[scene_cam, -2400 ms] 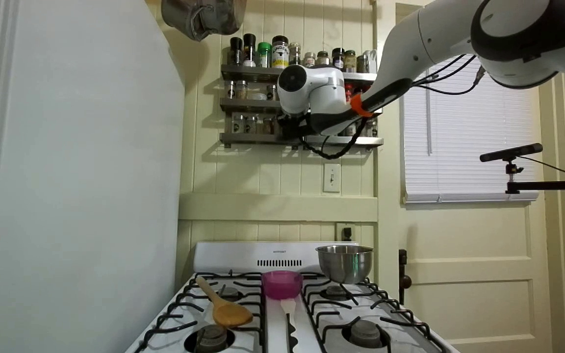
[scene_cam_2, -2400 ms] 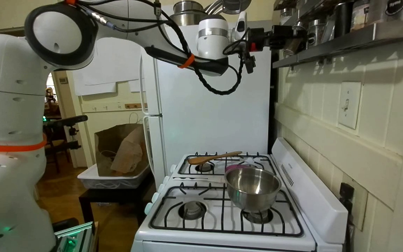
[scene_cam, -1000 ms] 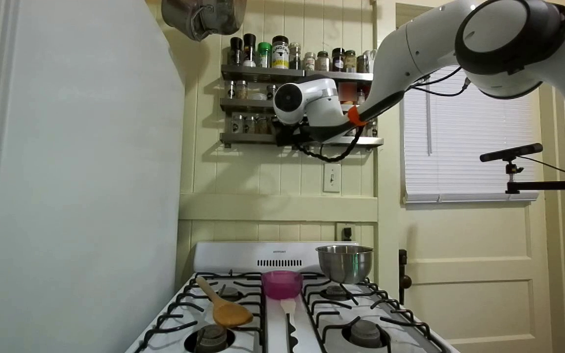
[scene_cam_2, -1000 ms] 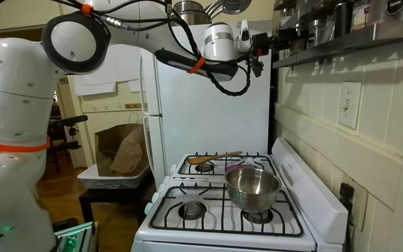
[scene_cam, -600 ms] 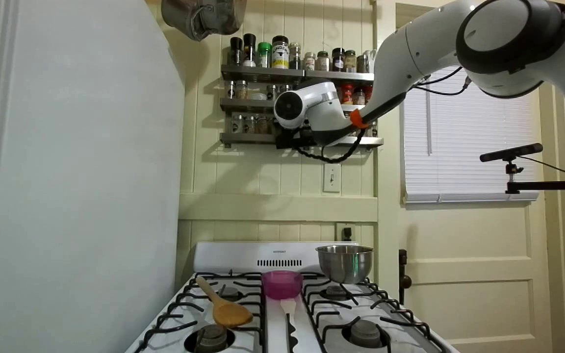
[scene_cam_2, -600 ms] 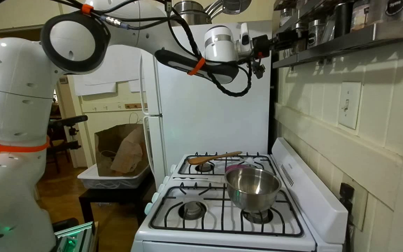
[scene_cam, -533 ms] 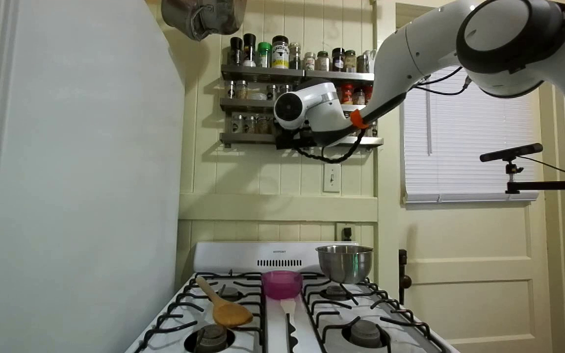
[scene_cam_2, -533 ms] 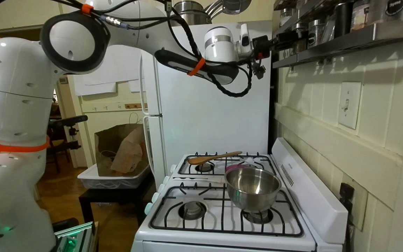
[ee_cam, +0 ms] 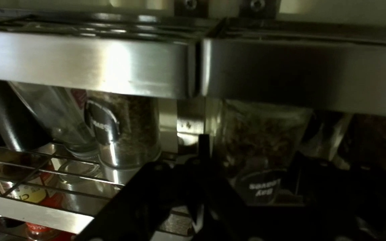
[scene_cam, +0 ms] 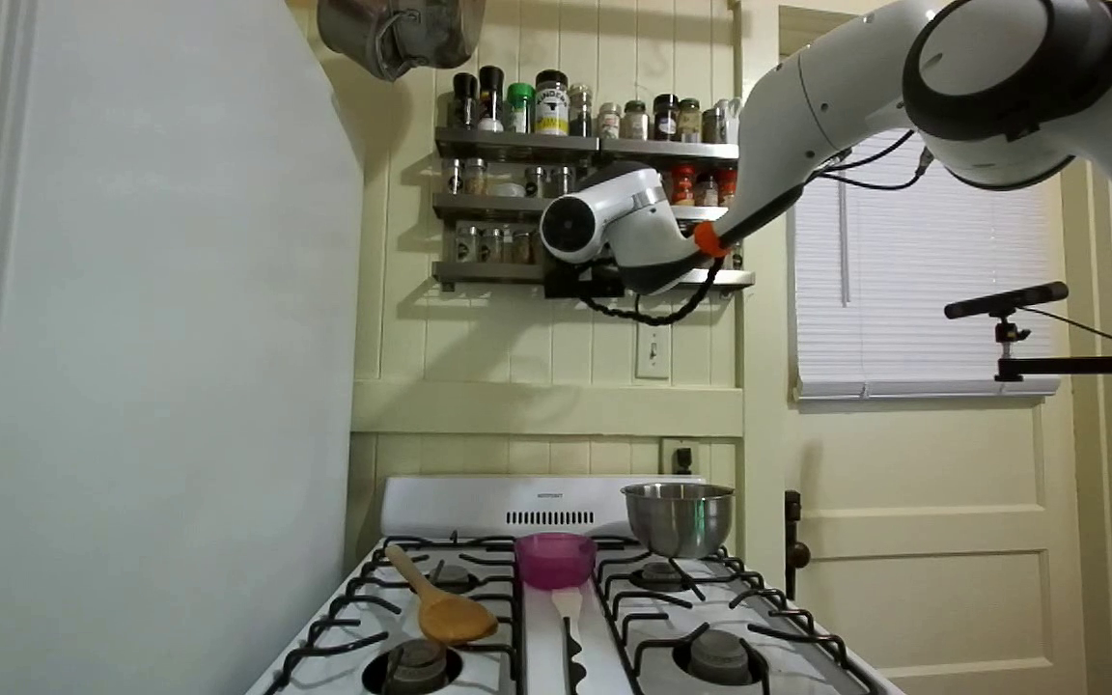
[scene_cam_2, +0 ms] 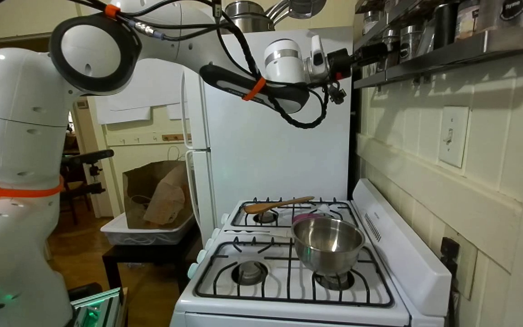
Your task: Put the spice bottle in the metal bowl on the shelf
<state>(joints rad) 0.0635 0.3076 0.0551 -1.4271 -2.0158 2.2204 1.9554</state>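
A clear spice bottle labelled bay leaves (ee_cam: pixel 260 134) stands upright on the lowest tier of the shelf (scene_cam: pixel 490 274). The wrist view is upside down. My gripper (ee_cam: pixel 250 155) is closed on the bottle, its dark fingers on either side of it. In an exterior view the gripper (scene_cam_2: pixel 379 51) is at the shelf's front, with the bottle (scene_cam_2: pixel 392 45) partly behind it. In an exterior view the arm hides both. The shiny metal bowl (scene_cam: pixel 679 523) stands on the back burner; its inside looks empty in an exterior view (scene_cam_2: pixel 329 256).
Other jars flank the bottle closely, such as a savory jar (ee_cam: pixel 129 130). The metal rim (ee_cam: pixel 79 63) runs along the shelf front. A pink bowl (scene_cam: pixel 556 562), wooden spoon (scene_cam: pixel 455 616) and white spatula (scene_cam: pixel 568 606) lie on the stove. The fridge (scene_cam_2: pixel 279 127) stands beside it.
Earlier the bottle was tilted at the gripper; now it stands upright on the shelf. The arm reached forward and down slightly, and the gripper still holds the bottle. The bowl has not moved.
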